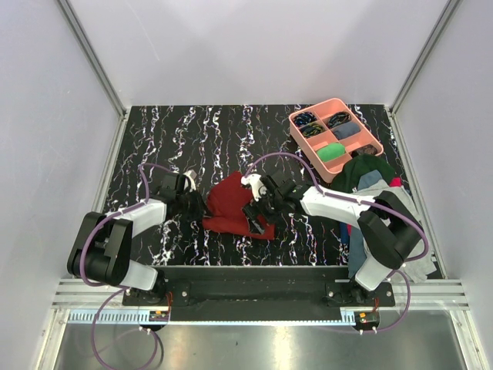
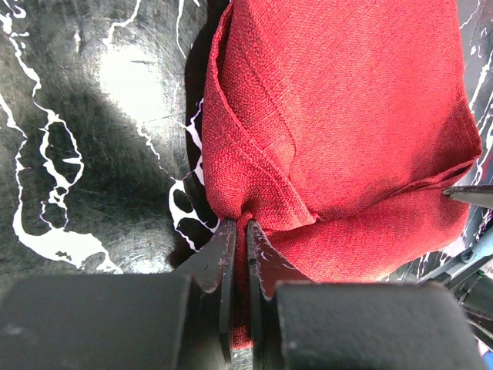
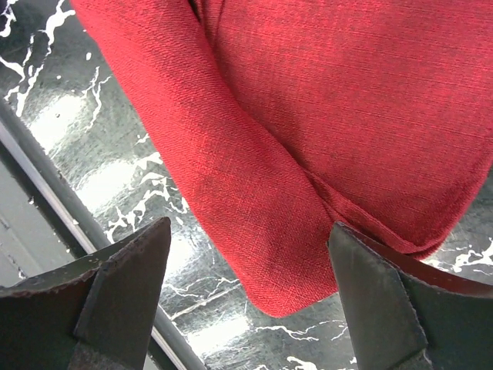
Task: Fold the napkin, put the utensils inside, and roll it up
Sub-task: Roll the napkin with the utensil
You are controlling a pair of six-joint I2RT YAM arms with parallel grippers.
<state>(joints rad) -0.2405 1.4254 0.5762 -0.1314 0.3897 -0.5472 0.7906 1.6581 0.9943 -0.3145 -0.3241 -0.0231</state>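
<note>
1. The napkin (image 1: 231,202) is plain dark red, finely woven.
2. The table (image 1: 177,139) is black with white marble veins.
3. The far-right tray (image 1: 327,103) is salmon pink.
4. The clothes pile (image 1: 362,173) at right mixes dark green, blue and grey.

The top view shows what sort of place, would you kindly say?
Probably a lab robot cell, not a dining room: plain white walls on aluminium rails box in a marbled table, with a pink sorting tray and a clothes pile on it.

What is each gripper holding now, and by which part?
The left gripper pinches the dark red napkin at a bunched fold on its edge. The right gripper is open over the napkin and holds nothing.
</note>
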